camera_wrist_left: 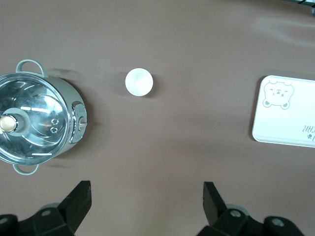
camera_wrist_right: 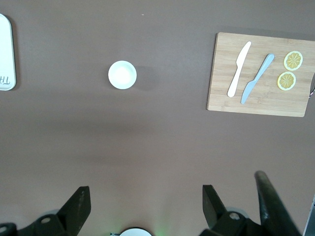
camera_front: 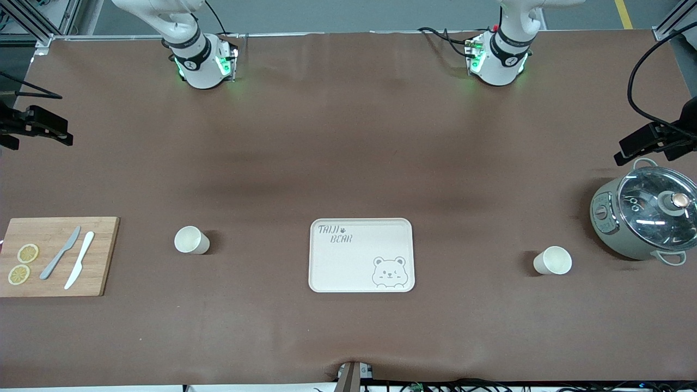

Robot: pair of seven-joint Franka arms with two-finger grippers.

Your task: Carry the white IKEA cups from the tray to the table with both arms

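Observation:
Two white IKEA cups stand upright on the brown table, one on each side of the cream bear-printed tray [camera_front: 348,264]. One cup [camera_front: 191,240] is toward the right arm's end and also shows in the right wrist view [camera_wrist_right: 122,74]. The other cup [camera_front: 552,260] is toward the left arm's end, beside the pot, and also shows in the left wrist view [camera_wrist_left: 139,81]. My left gripper [camera_wrist_left: 146,196] and right gripper [camera_wrist_right: 146,199] are open and empty, high above the table. Both grippers are at the side edges of the front view; the arm bases show too.
A grey-green pot [camera_front: 645,212] with a glass lid stands at the left arm's end. A wooden cutting board [camera_front: 60,272] with two knives and lemon slices lies at the right arm's end. My black grippers hang over both table ends.

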